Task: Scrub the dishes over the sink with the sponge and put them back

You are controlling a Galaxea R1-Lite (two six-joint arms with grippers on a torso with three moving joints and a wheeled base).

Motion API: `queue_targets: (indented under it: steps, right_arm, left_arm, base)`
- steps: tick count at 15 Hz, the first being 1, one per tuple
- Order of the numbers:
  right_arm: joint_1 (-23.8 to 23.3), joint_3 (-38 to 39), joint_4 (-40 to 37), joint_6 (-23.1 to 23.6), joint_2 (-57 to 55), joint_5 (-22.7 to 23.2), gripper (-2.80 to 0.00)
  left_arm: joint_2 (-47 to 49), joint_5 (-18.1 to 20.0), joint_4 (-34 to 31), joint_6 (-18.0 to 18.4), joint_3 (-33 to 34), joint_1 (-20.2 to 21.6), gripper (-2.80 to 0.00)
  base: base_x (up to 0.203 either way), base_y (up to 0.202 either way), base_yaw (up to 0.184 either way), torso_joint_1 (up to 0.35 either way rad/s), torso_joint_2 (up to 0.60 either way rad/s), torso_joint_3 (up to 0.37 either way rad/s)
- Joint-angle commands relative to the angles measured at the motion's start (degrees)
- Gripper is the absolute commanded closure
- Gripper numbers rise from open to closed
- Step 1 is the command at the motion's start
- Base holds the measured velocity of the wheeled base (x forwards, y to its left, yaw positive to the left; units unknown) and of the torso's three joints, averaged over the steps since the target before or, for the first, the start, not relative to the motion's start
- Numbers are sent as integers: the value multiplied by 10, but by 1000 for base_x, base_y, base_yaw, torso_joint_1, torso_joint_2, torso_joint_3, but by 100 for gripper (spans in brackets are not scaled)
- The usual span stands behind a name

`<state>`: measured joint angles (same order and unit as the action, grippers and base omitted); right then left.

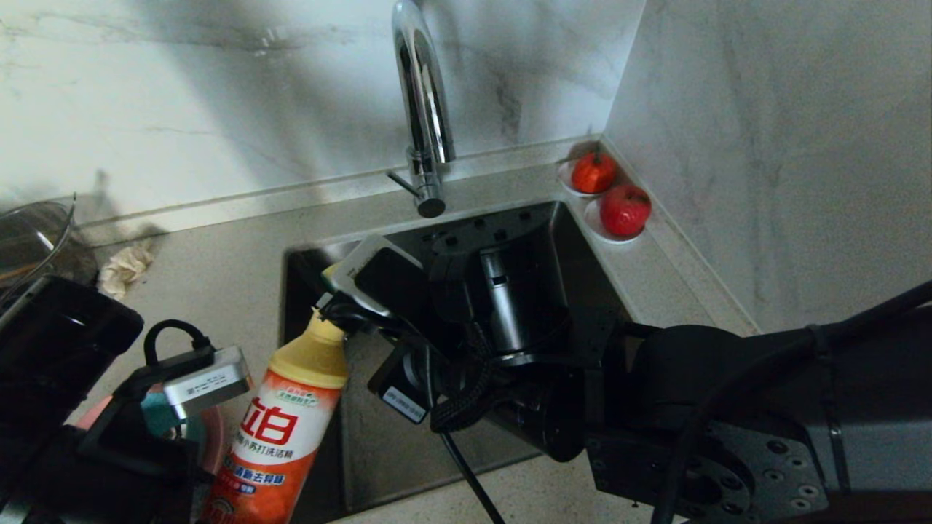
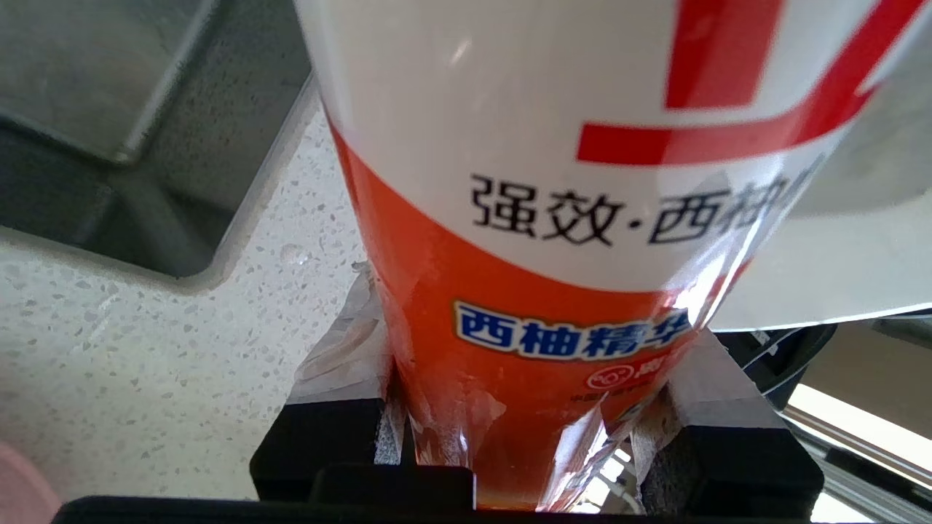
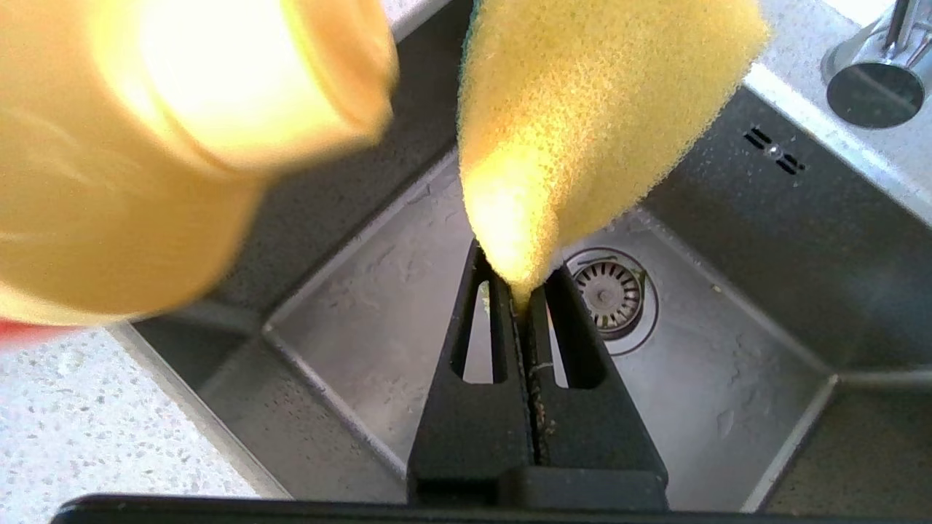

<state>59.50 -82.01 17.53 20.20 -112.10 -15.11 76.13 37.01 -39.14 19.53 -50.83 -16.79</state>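
My right gripper (image 3: 520,280) hangs over the sink (image 1: 378,437), shut on the yellow sponge (image 3: 582,124), which is pinched at one end. Below it lie the basin floor (image 3: 364,313) and the drain strainer (image 3: 610,291). Shut on the lower body of an orange and white detergent bottle (image 2: 553,145), my left gripper (image 2: 524,349) tilts it so that the yellow cap (image 1: 314,353) comes close to the sponge. The pink plate (image 1: 212,437) and the teal bowl (image 1: 156,415) sit at the lower left, mostly hidden by my left arm. The spoon is out of view.
The chrome tap (image 1: 422,109) rises behind the sink. Two small saucers with red fruit (image 1: 593,172) (image 1: 625,209) stand in the back right corner against the wall. A beige rag (image 1: 125,268) and a glass pot (image 1: 33,240) are at the left.
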Motion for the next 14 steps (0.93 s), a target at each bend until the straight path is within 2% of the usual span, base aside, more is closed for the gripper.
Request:
queue_targets:
  steps: [1, 4, 9, 14]
  right_arm:
    - [4, 2, 1, -1, 3, -1, 0]
    - [12, 9, 2, -1, 5, -1, 0]
    - [13, 21, 2, 0, 14, -4, 0]
    - [13, 28, 3, -1, 4, -4, 0]
  left_arm:
    - [19, 2, -3, -12, -5, 0, 0]
    - [34, 2, -2, -26, -12, 0, 0]
    - [51, 0, -2, -69, -42, 0, 0]
    - [15, 1, -3, -69, -44, 0, 0]
  base:
    - [0, 0, 0, 0, 0, 0]
    - [0, 0, 0, 0, 0, 0]
    - [0, 0, 0, 0, 0, 0]
    - [0, 0, 0, 0, 0, 0]
